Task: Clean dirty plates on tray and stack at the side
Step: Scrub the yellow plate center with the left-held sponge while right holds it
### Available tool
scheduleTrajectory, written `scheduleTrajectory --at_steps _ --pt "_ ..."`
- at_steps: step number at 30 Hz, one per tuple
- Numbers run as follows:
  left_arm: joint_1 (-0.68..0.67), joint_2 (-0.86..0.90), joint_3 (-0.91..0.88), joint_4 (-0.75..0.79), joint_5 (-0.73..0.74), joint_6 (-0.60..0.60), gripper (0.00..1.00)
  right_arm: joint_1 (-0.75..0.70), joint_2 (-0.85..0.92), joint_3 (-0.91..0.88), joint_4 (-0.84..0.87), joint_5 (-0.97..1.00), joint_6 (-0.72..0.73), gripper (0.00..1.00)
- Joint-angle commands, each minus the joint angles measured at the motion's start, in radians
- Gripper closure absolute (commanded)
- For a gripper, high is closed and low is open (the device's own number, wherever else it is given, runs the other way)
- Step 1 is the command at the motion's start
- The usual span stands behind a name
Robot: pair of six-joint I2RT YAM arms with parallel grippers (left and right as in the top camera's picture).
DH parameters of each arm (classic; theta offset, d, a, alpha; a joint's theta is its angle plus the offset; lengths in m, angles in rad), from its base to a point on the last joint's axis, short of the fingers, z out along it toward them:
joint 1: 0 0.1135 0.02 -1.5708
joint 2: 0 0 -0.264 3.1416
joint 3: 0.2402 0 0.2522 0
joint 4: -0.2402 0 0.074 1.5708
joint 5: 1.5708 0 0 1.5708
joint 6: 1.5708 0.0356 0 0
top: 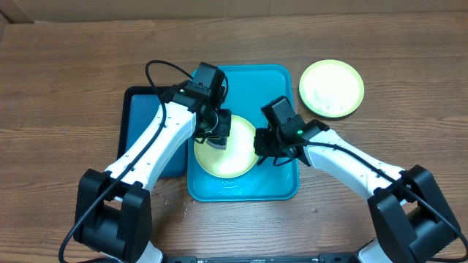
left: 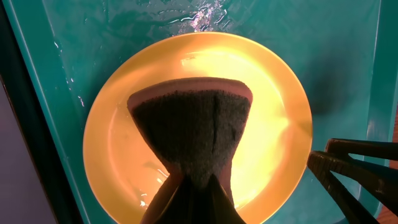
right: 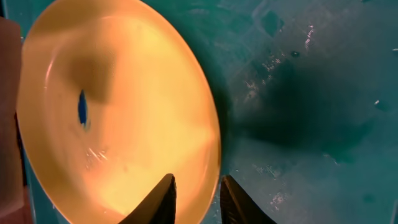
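The left jaws clenched a dark sponge [left: 193, 124] on the plate [top: 238, 153] in the tray [top: 252, 82]; the right jaws were closing on its rim. A second plate [top: 331, 88] lay on the bench [top: 66, 73] nearby.

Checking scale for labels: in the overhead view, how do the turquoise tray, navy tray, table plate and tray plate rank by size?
1. Turquoise tray.
2. Navy tray, though partly hidden.
3. Table plate and tray plate look alike; the tray plate is partly covered.
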Motion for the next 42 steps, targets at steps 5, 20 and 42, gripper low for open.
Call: scheduleTrajectory --at_steps 5,20,42 --pt "0.003 -0.003 0.001 0.005 -0.010 -0.010 0.95 0.005 0.000 -0.029 0.031 0.036 0.005 0.77" --pt "0.003 -0.003 0.000 0.004 0.001 -0.010 0.96 0.006 0.028 -0.067 0.080 0.036 0.080 0.85" --pt "0.003 0.004 -0.044 0.029 0.001 -0.014 0.95 0.006 0.055 -0.067 0.106 0.009 0.080 0.96"
